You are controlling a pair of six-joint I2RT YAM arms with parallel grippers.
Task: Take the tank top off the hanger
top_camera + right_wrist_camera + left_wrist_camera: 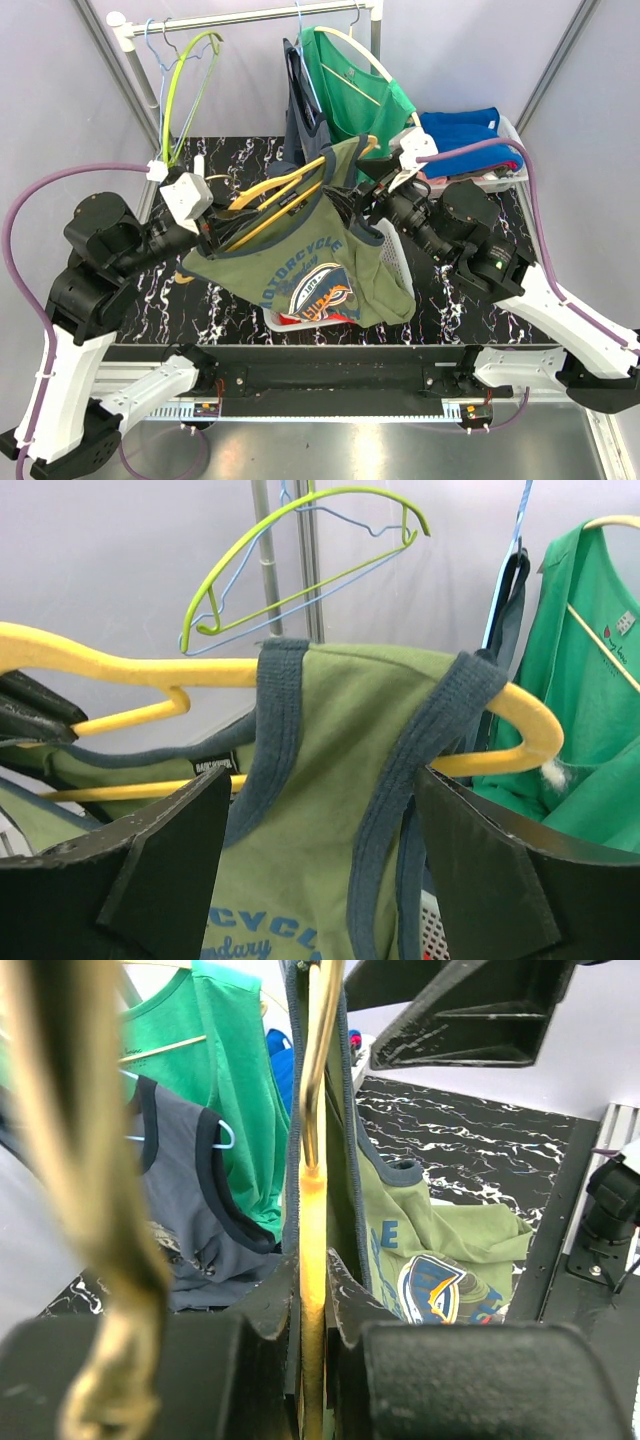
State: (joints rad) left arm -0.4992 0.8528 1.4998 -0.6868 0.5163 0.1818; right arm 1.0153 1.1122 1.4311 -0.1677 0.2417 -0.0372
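Note:
An olive-green tank top (300,265) with blue trim and a printed graphic hangs on a yellow hanger (270,190) held out over the table. My left gripper (222,232) is shut on the hanger's lower bar; the left wrist view shows the yellow bar (312,1210) clamped between the jaws (312,1290), the tank top (440,1250) to its right. My right gripper (352,203) is open at the hanger's right end. In the right wrist view its fingers (322,790) stand apart on either side of the shoulder strap (330,710), which still lies over the hanger (100,660).
A clothes rail (250,17) at the back holds a lime-green hanger (185,85), a dark grey tank top (300,110) and a green shirt (355,80). A white basket (395,260) sits under the olive tank top. Folded blue clothes (465,135) lie at back right.

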